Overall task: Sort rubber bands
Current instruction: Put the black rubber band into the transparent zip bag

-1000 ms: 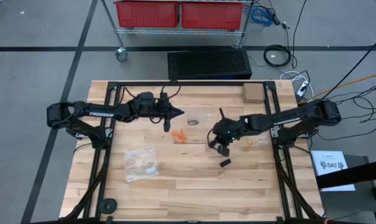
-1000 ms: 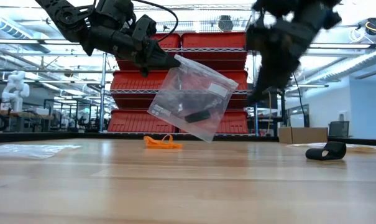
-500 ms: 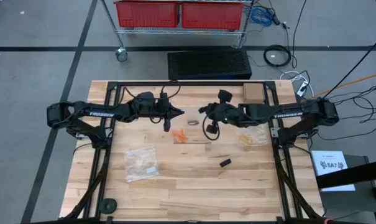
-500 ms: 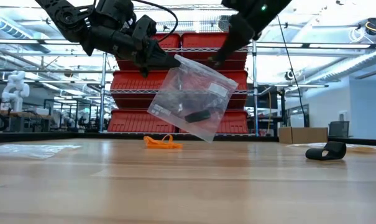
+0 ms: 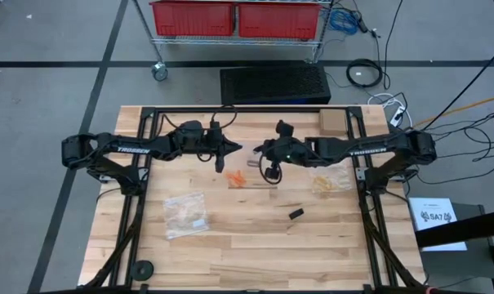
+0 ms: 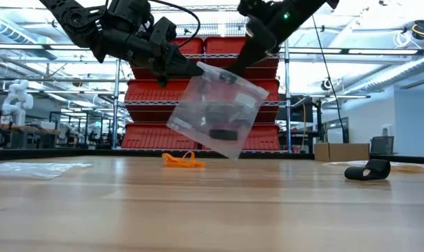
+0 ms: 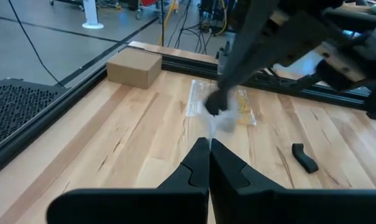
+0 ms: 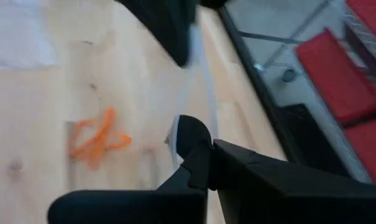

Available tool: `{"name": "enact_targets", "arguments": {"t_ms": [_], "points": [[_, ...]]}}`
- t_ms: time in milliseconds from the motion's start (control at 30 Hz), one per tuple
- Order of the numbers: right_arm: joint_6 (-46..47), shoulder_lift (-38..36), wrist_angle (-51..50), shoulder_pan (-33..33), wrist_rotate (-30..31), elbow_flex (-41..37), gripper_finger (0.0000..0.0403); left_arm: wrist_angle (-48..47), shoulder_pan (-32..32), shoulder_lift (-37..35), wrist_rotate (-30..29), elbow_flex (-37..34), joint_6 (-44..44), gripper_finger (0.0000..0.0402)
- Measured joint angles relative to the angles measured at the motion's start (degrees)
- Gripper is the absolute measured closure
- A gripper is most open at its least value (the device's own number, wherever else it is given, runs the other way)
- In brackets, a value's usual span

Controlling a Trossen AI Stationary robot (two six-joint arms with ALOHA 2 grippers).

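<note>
Black band (image 6: 223, 133) is sitting inside the bag (image 6: 215, 112) hanging mid-frame in the low view, orange bands (image 6: 183, 160) lying below; right gripper (image 6: 234, 72), a second ago over the table's right, is now at the bag's top edge opposite the clamped left gripper (image 6: 196, 68), probably to open it

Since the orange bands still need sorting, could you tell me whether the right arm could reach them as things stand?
Probably not yet. The right gripper is shut at the mouth of the clear bag, held up by the left gripper. The orange rubber bands lie uncovered on the table just below; it must move away from the bag first.
</note>
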Motion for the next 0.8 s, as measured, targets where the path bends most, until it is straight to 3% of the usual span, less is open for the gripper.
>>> {"name": "enact_targets", "arguments": {"t_ms": [100, 333, 567, 800], "points": [[0.0, 0.5, 1.5, -1.2, -5.3, 0.2, 0.0403, 0.0, 0.0, 0.0, -0.2, 0.0, 0.0, 0.0402], [1.8, 2.3, 2.2, -4.0, -9.8, 0.2, 0.0388, 0.4, 0.0, 0.0, -0.2, 0.0, 0.0, 0.0401], [2.8, 2.3, 4.0, -4.3, -15.4, 1.1, 0.0296, 0.5, 0.0, 0.0, -0.2, 0.0, 0.0, 0.0401], [4.6, 2.3, -5.5, -4.3, -16.5, 8.4, 0.0220, 0.5, 0.0, 0.0, -0.2, 0.0, 0.0, 0.0402]]}}
